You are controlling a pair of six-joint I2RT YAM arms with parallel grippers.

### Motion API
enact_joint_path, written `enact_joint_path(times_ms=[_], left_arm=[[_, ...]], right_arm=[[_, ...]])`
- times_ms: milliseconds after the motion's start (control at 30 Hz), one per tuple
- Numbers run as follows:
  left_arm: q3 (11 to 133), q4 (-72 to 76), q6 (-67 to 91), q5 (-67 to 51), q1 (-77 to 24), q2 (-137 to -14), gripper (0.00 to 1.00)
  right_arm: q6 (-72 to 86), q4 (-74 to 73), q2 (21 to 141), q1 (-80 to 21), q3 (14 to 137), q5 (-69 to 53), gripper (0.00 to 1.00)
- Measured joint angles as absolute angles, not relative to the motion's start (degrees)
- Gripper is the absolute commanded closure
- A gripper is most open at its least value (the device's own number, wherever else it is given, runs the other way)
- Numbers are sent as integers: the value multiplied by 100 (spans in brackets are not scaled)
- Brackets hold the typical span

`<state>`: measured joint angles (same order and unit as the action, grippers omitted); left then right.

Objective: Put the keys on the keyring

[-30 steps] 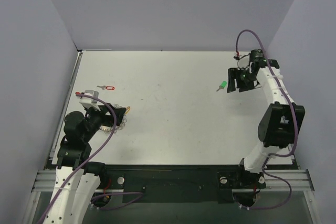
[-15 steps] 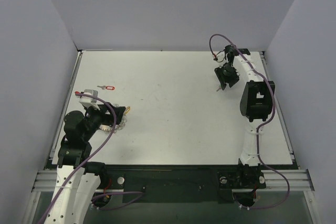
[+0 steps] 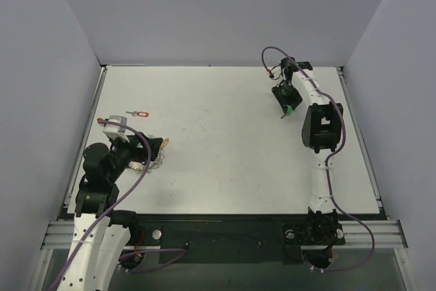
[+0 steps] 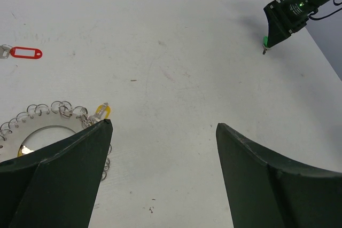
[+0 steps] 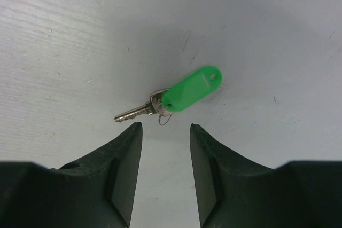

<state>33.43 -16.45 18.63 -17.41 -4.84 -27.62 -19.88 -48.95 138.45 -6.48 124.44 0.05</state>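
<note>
The green-headed key (image 5: 189,90) lies flat on the white table, its silver blade (image 5: 132,114) pointing left. My right gripper (image 5: 165,125) hangs open just short of it, nothing between its fingers. From above, this gripper (image 3: 287,98) is at the far right of the table with the green key (image 3: 290,108) at its tips. The red-headed key (image 3: 139,113) lies at the far left. The keyring (image 4: 51,111), silvery with a looped rim and a yellow piece (image 4: 102,111), rests under my left finger. My left gripper (image 4: 163,124) stands wide open over the keyring.
Grey walls close in the table (image 3: 218,155) on the left, back and right. My right arm's cable (image 3: 269,56) loops above its wrist. The right gripper (image 4: 288,12) also shows far off in the left wrist view, with the green key (image 4: 265,40) under it.
My right arm has swung left and folded in until its gripper is right at the green key, and its jaws have narrowed. The left arm and keyring have not moved.
</note>
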Motion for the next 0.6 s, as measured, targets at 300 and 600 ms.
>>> enact_joint_path(times_ms=[300,600], left_arm=[[3330,-1643,1861,-1743,-475,-2764,11],[3323,-1643,1863,-1743,-449,-2777,11]], right_arm=[[-2027,-4995,14151,-648,12523,78,77],[-2047,-5039,14156,-648,12656,91,87]])
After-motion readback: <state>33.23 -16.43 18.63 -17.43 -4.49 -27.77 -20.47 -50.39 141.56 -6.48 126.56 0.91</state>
